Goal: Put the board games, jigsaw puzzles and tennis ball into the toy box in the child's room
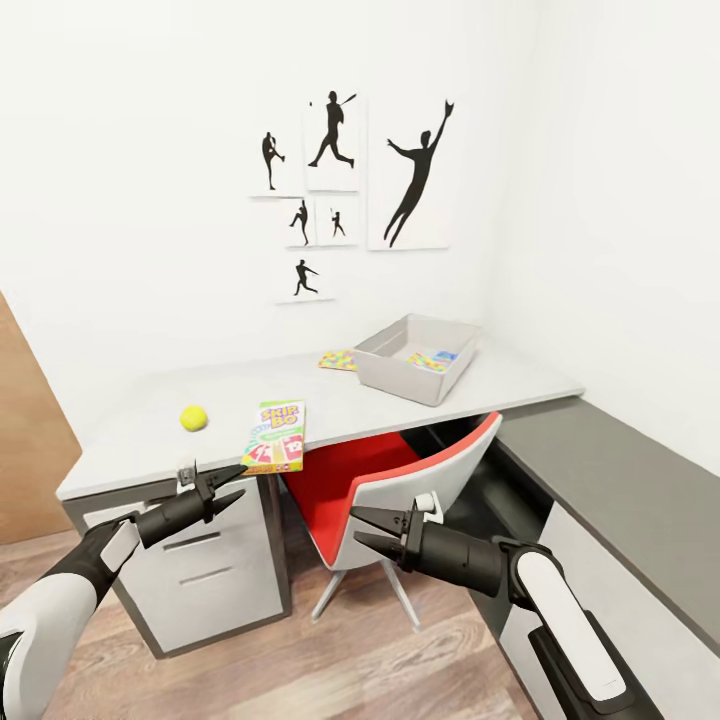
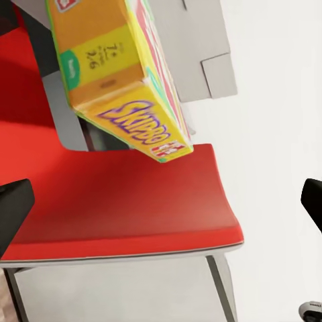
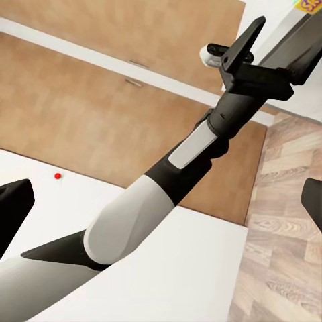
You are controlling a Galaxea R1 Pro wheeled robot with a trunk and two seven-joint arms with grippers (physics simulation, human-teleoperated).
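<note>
Overhead, both claws (image 1: 232, 484) (image 1: 366, 530) spread, empty, wrist view catching SKIP BO box (image 2: 127, 80) sides.

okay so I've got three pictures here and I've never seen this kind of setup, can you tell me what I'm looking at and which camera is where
It is a simulated two-armed robot. The big picture comes from its head camera, looking down at its left gripper and right gripper, both open and empty. The other two come from cameras on each wrist. On the table lie a tennis ball, a Skip-Bo board game overhanging the front edge, a jigsaw puzzle and the grey toy box. A red chair stands underneath.
</note>
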